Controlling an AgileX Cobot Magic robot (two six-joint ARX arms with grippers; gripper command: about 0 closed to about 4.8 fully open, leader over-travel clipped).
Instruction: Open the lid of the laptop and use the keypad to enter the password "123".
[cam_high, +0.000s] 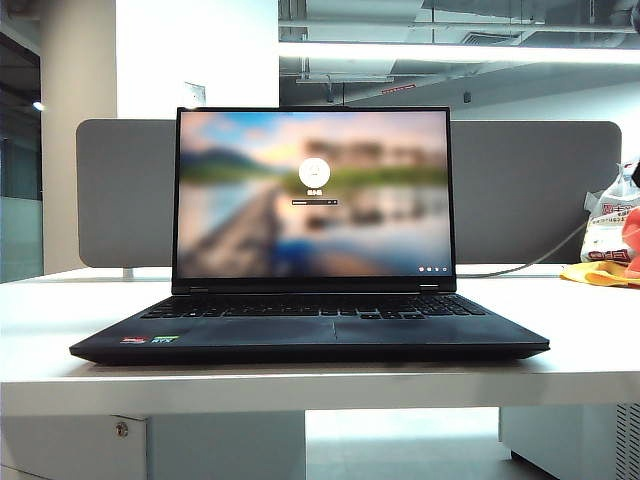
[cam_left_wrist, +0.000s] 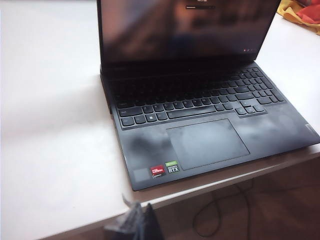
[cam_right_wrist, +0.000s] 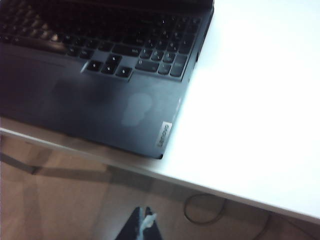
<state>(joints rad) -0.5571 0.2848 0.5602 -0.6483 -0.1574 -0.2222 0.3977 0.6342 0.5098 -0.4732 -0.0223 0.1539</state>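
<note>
counter (cam_high: 600, 350): white and wide, it carries the laptop close to its front edge, which puts the keys within reach of both arms.
laptop (cam_left_wrist: 210, 145): black, squared to the counter's front edge, base flat; the red and green stickers (cam_left_wrist: 165, 170) sit on the palm rest on the side nearest the left arm.
lid (cam_high: 313, 195): already raised, standing near upright, so the screen faces the exterior view and shows a login picture with a small entry field at its middle. The opening step looks done; whether the digits are typed I cannot tell, the field being too small to read.
divider (cam_high: 540, 190): grey fabric panel behind the lid, apart from it.
keypad (cam_right_wrist: 170, 57): the narrow key block at the keyboard's end nearest the right arm, uncovered, nothing touching it.
left hand (cam_left_wrist: 137, 225): fingers pressed together, empty, held well above counter height in front of the sticker corner, well apart from the keys.
right hand (cam_right_wrist: 142, 227): only the tips show, seemingly closed with nothing in them, above counter height off the Lenovo-badge corner (cam_right_wrist: 164, 134); likely the one for the digits, being on the keypad side.
</note>
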